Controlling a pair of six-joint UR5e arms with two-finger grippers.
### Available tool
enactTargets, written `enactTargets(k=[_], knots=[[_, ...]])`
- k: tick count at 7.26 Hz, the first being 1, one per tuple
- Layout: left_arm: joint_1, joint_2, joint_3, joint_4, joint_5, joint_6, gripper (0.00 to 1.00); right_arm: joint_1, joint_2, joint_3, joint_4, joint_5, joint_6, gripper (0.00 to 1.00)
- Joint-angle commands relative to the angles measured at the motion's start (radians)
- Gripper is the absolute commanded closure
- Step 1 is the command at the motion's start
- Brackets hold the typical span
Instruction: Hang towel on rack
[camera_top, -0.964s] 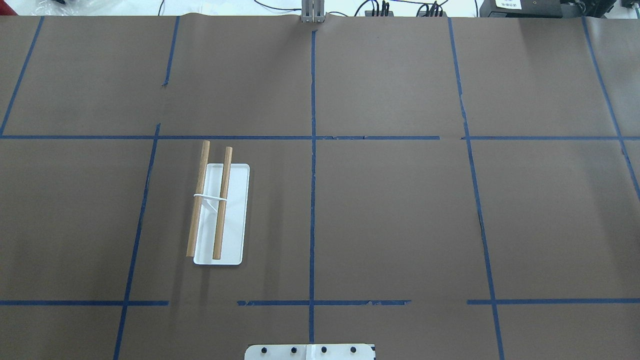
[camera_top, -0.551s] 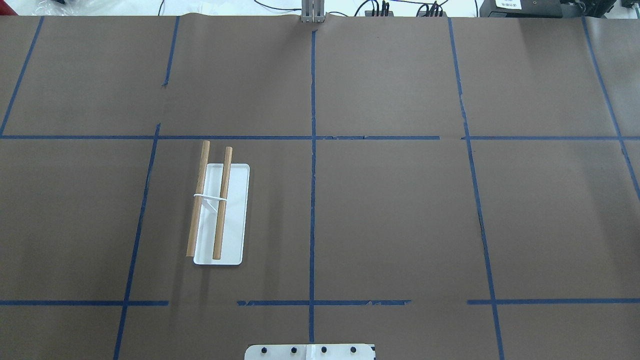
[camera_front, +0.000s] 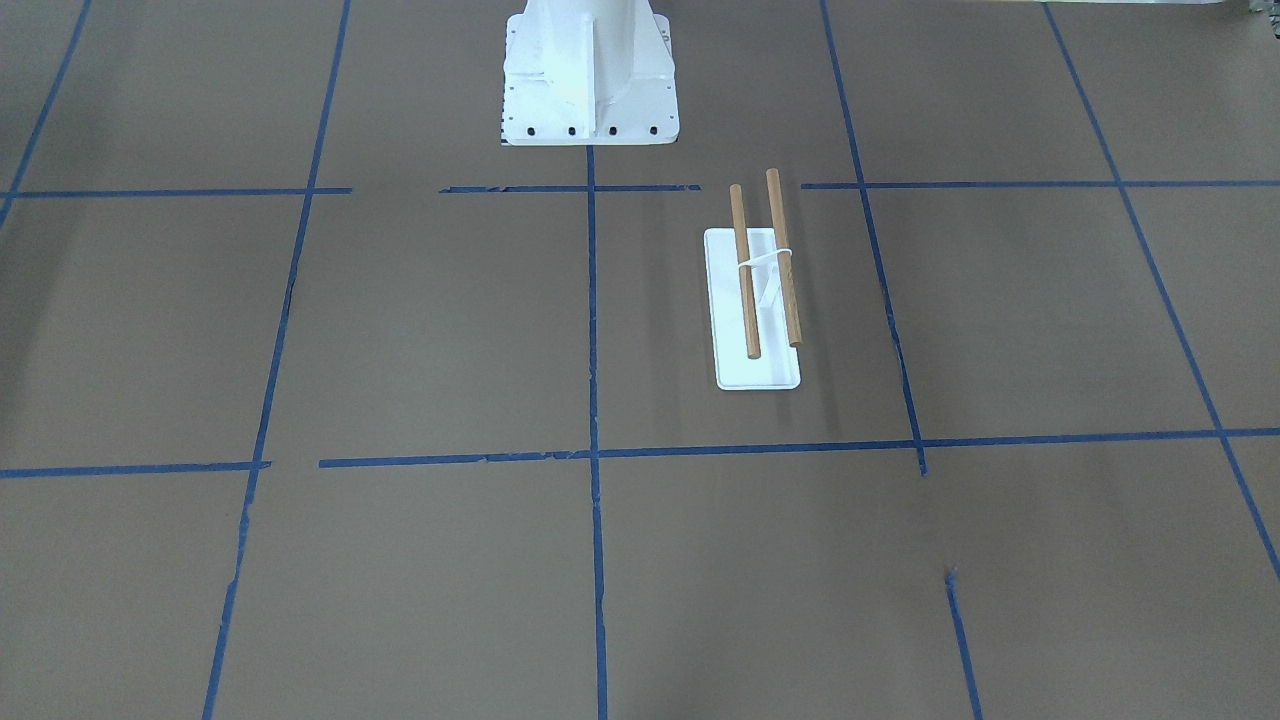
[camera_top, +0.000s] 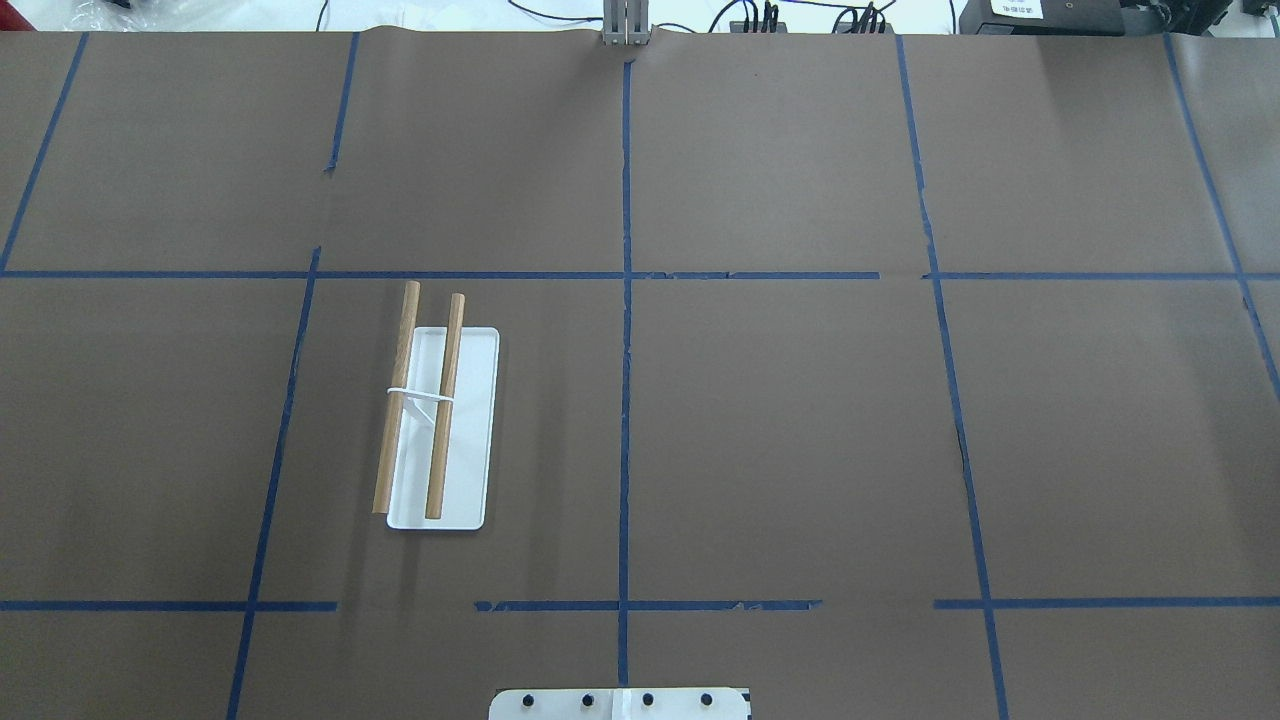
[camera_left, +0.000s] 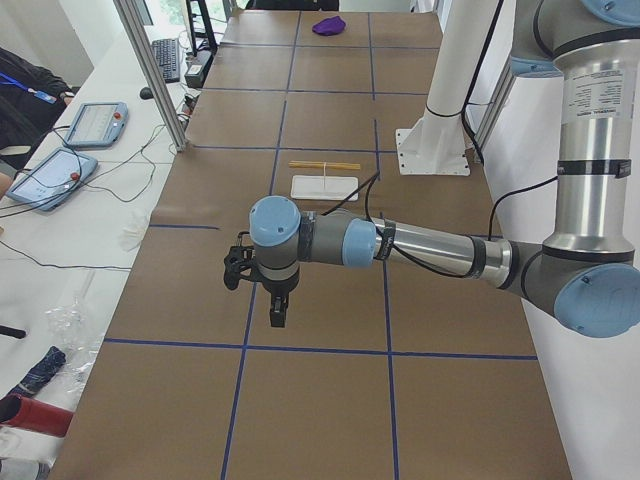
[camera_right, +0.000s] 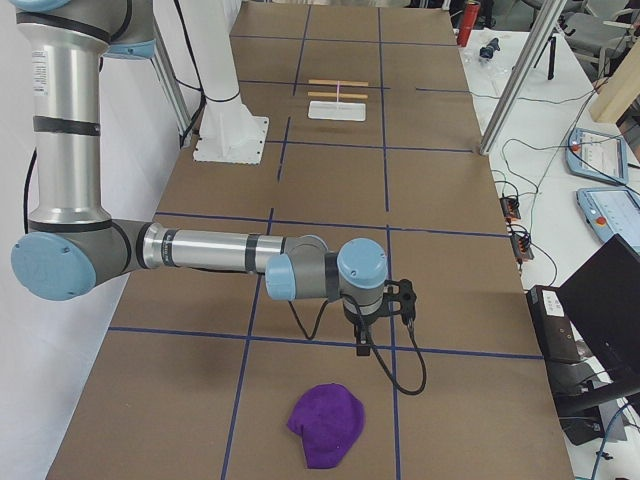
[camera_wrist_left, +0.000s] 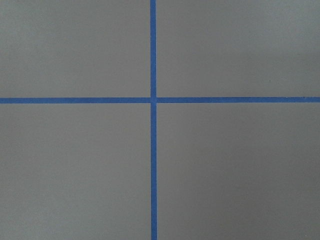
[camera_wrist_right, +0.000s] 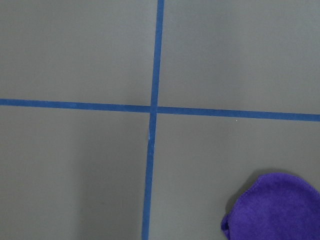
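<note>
Bench: covered in brown paper and marked off in squares with blue tape.
Rack: a flat white base plate with two wooden rails carried side by side above it on a thin white bracket. It stands on the robot's left half of the bench, in the square just left of the centre line. The rails are bare.
Towel: purple, bunched into a low heap and lying flat on the bench at the robot's right-hand end, well apart from the rack. It falls outside the overhead and front views. The right wrist camera catches one edge of it in its lower right corner.
Right hand: points straight down and hovers above the bench near a tape crossing, close to the towel but apart from it. It shows only from the side camera, so I cannot tell how far the fingers are spread. Nothing is seen in its grasp.
Left hand: points down over the bench at the robot's left-hand end, beside a tape line, far from the rack. Again only the side view shows it, so its opening cannot be told. Its wrist camera sees only paper and a tape cross.
Robot pedestal: white, bolted at the bench edge on the centre line.
</note>
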Motion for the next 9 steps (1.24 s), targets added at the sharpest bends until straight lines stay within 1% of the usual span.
enactTargets(k=[1, 2, 3, 4, 6, 9], knots=[[-0.001, 0.000, -0.004, 0.000, 0.000, 0.000, 0.00, -0.001, -0.054, -0.150, 0.269, -0.025, -0.067, 0.00], [-0.001, -0.001, -0.004, 0.000, 0.000, 0.000, 0.00, -0.001, -0.050, -0.210, 0.291, -0.027, -0.166, 0.00], [-0.001, -0.003, -0.004, -0.001, 0.000, 0.000, 0.00, -0.007, -0.047, -0.245, 0.289, -0.033, -0.240, 0.00], [-0.001, -0.004, -0.004, -0.001, 0.000, 0.000, 0.00, -0.012, -0.053, -0.247, 0.286, -0.035, -0.290, 0.00], [-0.001, -0.004, -0.004, -0.001, 0.000, 0.000, 0.00, -0.028, -0.054, -0.285, 0.282, -0.047, -0.382, 0.00], [-0.002, -0.001, -0.002, -0.003, -0.002, 0.003, 0.00, -0.039, -0.018, -0.407, 0.285, -0.087, -0.419, 0.00]])
